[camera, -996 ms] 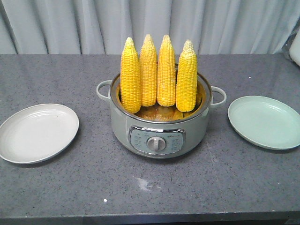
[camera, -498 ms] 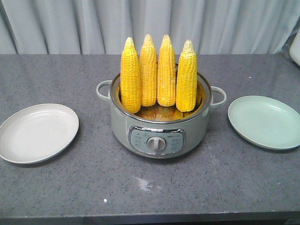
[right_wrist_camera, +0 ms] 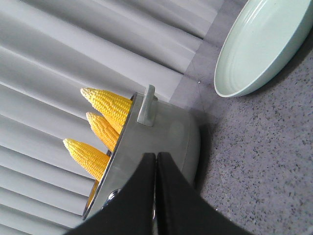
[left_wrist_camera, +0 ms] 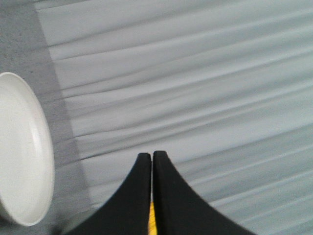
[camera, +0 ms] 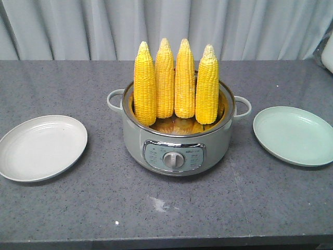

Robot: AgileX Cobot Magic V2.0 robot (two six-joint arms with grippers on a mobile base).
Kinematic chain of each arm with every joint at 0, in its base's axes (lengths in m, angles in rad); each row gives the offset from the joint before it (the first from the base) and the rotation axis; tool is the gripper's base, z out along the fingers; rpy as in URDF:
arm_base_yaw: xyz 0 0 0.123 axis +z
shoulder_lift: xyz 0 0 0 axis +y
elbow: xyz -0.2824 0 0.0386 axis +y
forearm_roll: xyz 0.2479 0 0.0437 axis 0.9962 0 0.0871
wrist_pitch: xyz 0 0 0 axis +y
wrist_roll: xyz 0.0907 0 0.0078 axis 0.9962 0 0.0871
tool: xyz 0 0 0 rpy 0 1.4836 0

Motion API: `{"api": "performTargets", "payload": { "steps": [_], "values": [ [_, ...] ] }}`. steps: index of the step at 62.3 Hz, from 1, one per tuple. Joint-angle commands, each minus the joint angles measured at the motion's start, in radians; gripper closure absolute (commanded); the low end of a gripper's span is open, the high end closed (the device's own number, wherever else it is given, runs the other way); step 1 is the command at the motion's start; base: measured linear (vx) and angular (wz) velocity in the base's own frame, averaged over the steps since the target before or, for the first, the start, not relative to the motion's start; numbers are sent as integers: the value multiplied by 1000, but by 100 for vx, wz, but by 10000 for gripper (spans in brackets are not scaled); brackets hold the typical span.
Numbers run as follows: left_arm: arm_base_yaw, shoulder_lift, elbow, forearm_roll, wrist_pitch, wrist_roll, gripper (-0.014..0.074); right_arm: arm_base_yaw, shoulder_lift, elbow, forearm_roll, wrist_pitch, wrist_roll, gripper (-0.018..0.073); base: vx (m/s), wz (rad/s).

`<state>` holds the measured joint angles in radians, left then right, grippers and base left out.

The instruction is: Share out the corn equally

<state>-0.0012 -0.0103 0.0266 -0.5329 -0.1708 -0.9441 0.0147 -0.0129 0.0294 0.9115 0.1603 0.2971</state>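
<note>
Several corn cobs [camera: 176, 80] stand upright in a grey-green electric pot [camera: 177, 148] at the table's middle; they also show in the right wrist view as corn cobs [right_wrist_camera: 105, 105] leaning out of the pot [right_wrist_camera: 166, 142]. A white plate [camera: 41, 147] lies left of the pot and a pale green plate [camera: 294, 135] lies right of it. No arm shows in the front view. My left gripper [left_wrist_camera: 151, 155] is shut and empty, with the white plate [left_wrist_camera: 22, 156] at its left. My right gripper [right_wrist_camera: 156, 155] is shut and empty, in front of the pot's side.
A grey curtain [camera: 166, 28] hangs behind the speckled grey table [camera: 171, 208]. The pot has a handle on each side [camera: 242, 107] and a control knob [camera: 173, 160] facing front. A pale object [camera: 328, 57] sits at the far right edge.
</note>
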Motion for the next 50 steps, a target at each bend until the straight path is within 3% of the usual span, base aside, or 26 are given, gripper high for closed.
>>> {"api": "performTargets", "payload": {
  "steps": [1,6,10,20,29,40,46,50],
  "values": [
    [-3,-16,-13,-21,-179,-94,603,-6,-4,-48,28,-50,-79,561,0,0],
    [-3,-16,-42,54,-228,-119,603,-6,-4,-121,27,-46,-204,561,0,0],
    [-3,-16,-88,170,-237,-119,603,-6,-4,-203,27,-28,-366,561,0,0],
    [-3,-2,-265,623,-169,-141,603,-6,72,-397,27,119,-748,561,0,0],
    [-3,101,-410,1071,-155,-306,603,-6,258,-586,27,273,-971,561,0,0],
    [-3,339,-533,1583,-342,-655,603,-6,497,-778,27,319,-1175,556,0,0],
    [-3,487,-611,1801,-459,-770,603,-6,605,-865,27,334,-1226,547,0,0],
    [-3,580,-668,1887,-514,-793,603,-6,674,-916,27,346,-1251,534,0,0]
  ]
}}
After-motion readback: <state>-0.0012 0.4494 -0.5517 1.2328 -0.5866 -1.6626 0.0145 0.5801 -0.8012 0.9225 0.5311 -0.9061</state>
